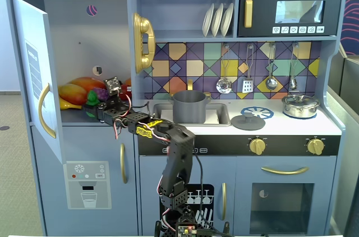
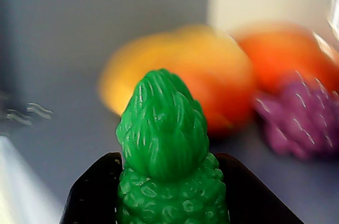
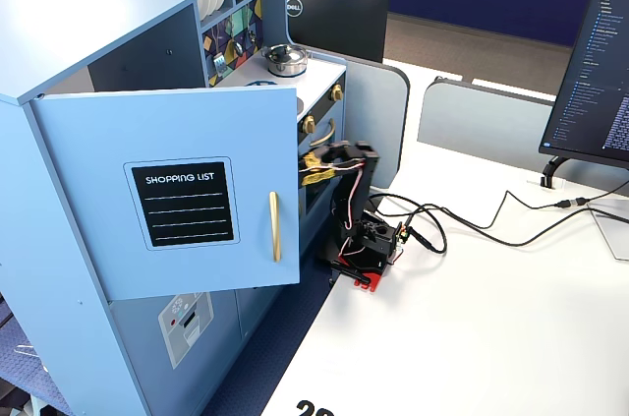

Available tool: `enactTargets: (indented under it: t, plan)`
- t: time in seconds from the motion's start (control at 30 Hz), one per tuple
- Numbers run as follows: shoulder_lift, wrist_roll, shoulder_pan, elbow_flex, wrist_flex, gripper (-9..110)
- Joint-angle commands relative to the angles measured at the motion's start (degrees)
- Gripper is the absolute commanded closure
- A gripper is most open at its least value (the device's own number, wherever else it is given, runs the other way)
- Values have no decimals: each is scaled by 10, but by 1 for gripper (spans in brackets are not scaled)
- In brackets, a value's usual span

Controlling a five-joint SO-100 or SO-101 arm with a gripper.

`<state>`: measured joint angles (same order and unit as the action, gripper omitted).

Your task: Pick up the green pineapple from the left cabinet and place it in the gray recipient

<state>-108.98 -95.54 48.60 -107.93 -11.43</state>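
In a fixed view, the open door of the left cabinet point(image 3: 167, 190) carries a black panel point(image 3: 184, 203) headed "SHOPPING LIST" in white capitals, with blank ruled lines beneath it; the gripper is hidden behind that door there, so the panel faces away from it. Well behind and beyond the arm in the same view, a dark monitor back point(image 3: 339, 21) shows the round "DELL" logo point(image 3: 294, 7). The lettering on the door's outer sticker point(image 1: 34, 63), up and left of the gripper point(image 1: 94, 104) in the other fixed view, is too small to read.
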Motion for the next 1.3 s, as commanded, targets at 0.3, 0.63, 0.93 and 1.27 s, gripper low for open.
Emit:
enactTargets:
  t: [0.3,0.63,0.93,1.27]
  plan:
    - [-532,-36,18,-294,51,102]
    - [-563,17,-286,-256,11,102]
    - [-440,104,-512,-115,60,102]
    - [-234,58,-501,39,178,102]
